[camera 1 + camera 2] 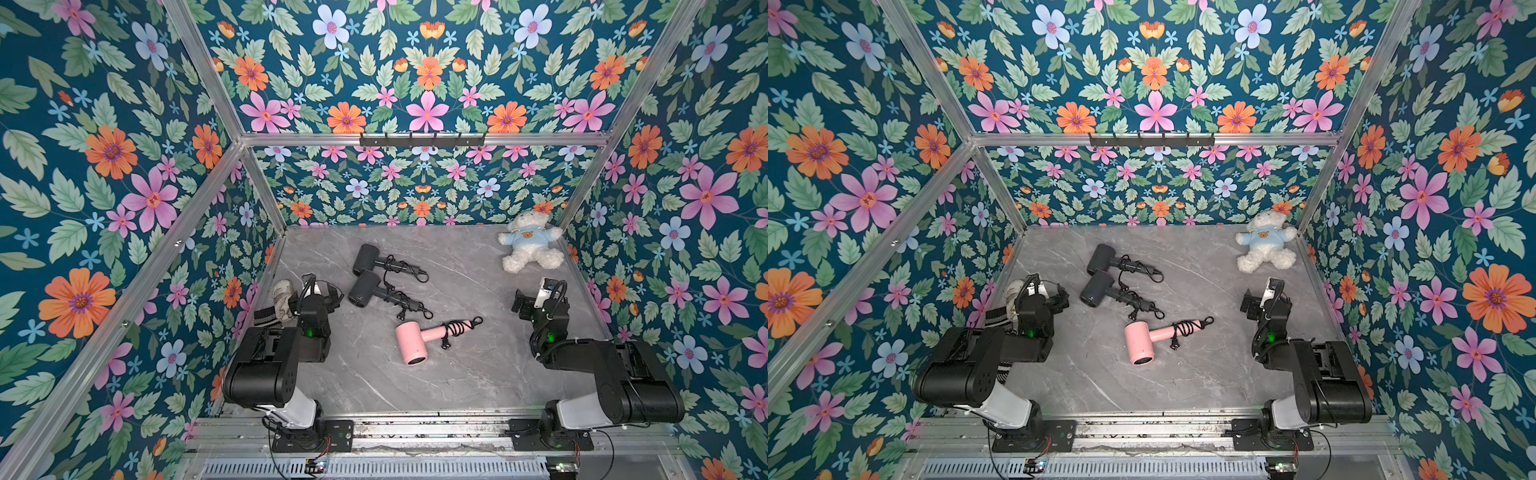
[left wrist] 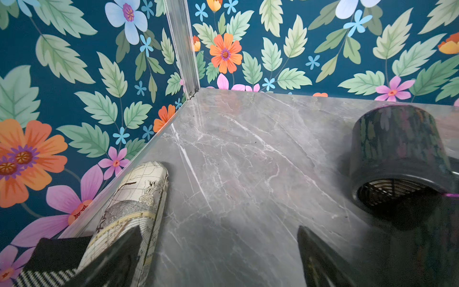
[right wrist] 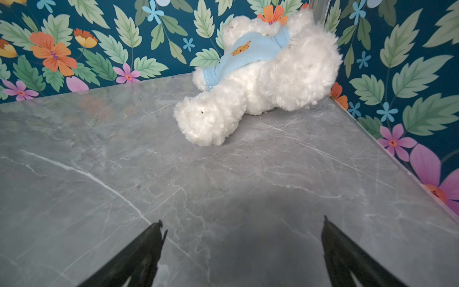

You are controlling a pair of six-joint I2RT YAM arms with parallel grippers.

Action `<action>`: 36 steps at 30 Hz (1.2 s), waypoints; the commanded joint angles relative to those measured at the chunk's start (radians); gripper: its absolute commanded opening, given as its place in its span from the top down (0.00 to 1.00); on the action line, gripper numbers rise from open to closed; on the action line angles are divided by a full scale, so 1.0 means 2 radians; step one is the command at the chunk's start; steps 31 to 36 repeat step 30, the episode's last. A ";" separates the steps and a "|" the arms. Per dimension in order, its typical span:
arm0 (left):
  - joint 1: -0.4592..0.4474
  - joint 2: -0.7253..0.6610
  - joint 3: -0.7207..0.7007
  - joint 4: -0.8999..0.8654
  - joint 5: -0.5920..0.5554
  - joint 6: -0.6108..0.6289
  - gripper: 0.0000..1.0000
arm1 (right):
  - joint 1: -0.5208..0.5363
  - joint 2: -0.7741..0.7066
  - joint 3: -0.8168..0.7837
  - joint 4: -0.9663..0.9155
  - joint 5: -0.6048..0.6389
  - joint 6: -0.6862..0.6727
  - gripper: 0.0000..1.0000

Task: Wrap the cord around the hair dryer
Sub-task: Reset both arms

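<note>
Marble table (image 1: 478, 374) holds the pink hair dryer (image 1: 411, 347), its handle (image 1: 440, 331) pointing toward the right arm (image 1: 582, 353). Left fingers (image 2: 318, 256) and right fingers (image 3: 141, 251) are spread, empty.

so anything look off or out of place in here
A white teddy bear lies slumped in the far corner and a map-print roll lies beside a side wall; neither fits a hair dryer job. On the pink hair dryer, the plug trails loose from the wrapped cord.

Bare tabletop (image 1: 374, 386) before pink dryer (image 1: 411, 344)
</note>
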State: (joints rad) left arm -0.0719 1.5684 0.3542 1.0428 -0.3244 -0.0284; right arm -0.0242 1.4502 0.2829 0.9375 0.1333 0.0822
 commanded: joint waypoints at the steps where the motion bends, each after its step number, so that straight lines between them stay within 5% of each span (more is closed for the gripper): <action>1: 0.001 -0.002 -0.001 0.015 0.002 -0.004 0.01 | 0.000 -0.001 0.003 0.002 -0.002 0.010 0.01; 36: 0.001 0.001 0.005 0.007 0.003 -0.004 0.01 | 0.000 -0.001 0.004 0.001 -0.001 0.010 0.01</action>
